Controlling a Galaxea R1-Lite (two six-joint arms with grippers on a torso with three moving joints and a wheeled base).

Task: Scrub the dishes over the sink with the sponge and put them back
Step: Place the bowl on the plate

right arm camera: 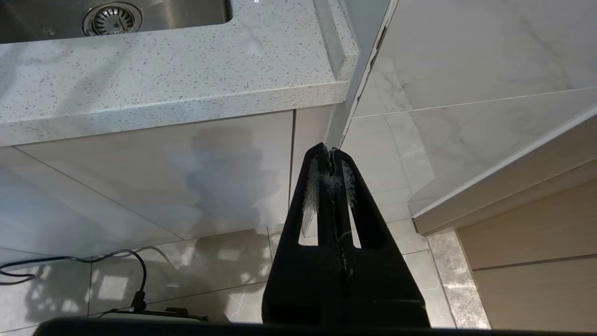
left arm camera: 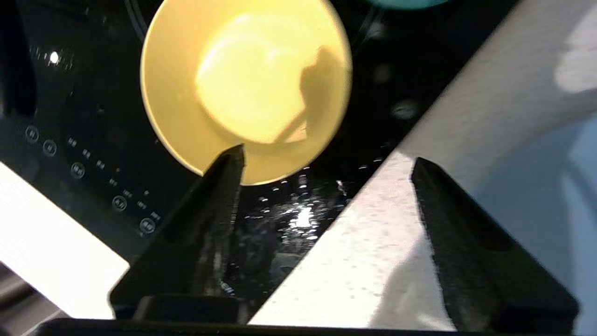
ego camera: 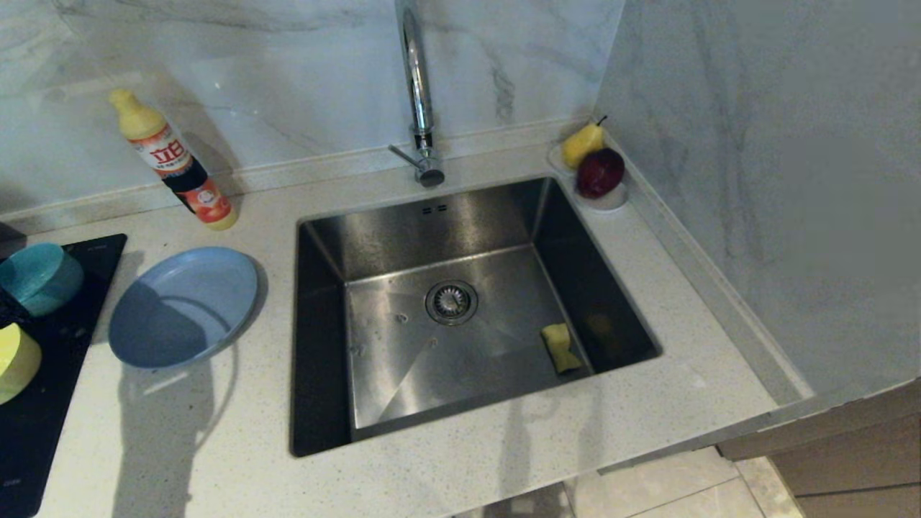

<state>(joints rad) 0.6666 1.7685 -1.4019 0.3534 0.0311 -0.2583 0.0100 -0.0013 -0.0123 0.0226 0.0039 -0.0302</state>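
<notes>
Left gripper agape above cooktop edge

The left tool hung with its two dark fingers spread wide apart and nothing between them, tips pointing down and forward; it appeared only in its own wrist view, and neither arm showed in the head view. The right tool pointed forward and slightly down, its fingers pressed together at the tips with pale fuzz clinging to their inner faces, gripping nothing. That arm held its tool above the level of the bench top.
</notes>
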